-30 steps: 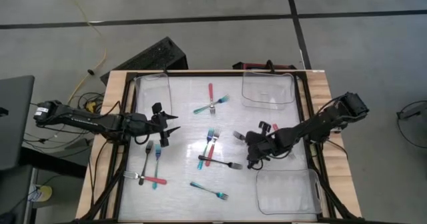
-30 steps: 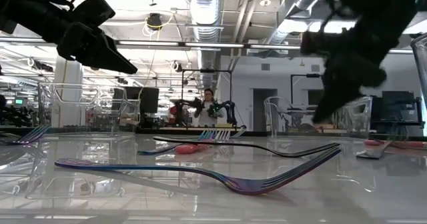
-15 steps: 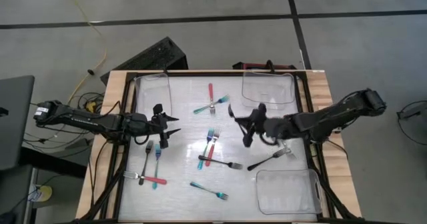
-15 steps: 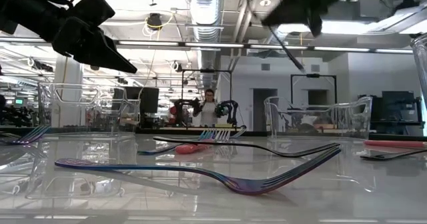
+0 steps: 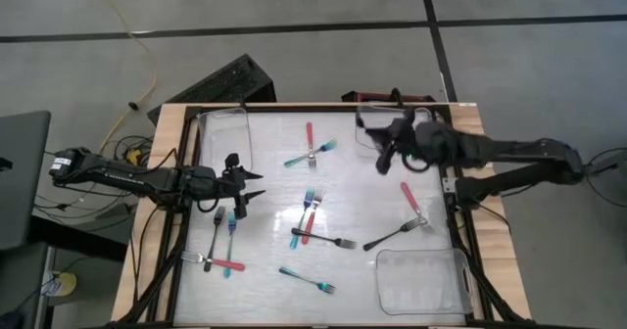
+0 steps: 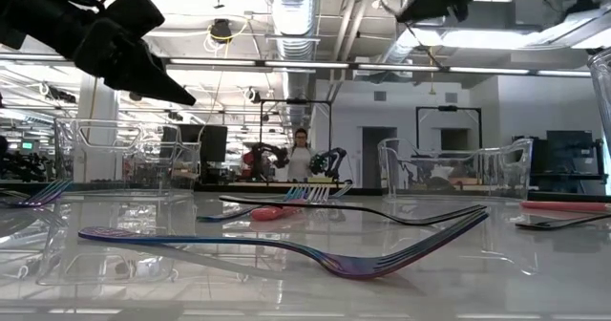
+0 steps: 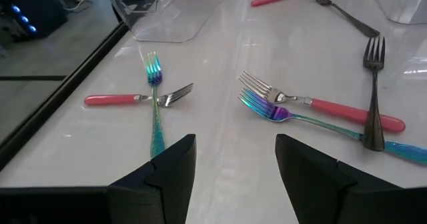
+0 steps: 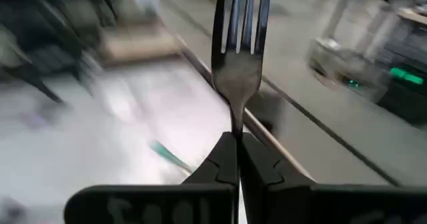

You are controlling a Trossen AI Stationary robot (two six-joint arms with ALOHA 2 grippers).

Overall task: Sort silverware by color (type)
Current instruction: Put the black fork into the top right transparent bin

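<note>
Right claw (image 5: pixel 384 145) clamped on black fork (image 8: pixel 238 34) above far clear tray (image 5: pixel 367 143) | lower tines-first, release gently | left claw (image 7: pixel 233 159) gapes, empty.

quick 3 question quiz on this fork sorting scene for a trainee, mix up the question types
1. True or false: the right gripper is shut on a dark fork.
2. Which tray is the right gripper above in the high view: a) the far right tray b) the near right tray?
3. Fill in: the left gripper hovers with its jaws ____ over the table.

Key: 1 true. 2 a. 3 open.
</note>
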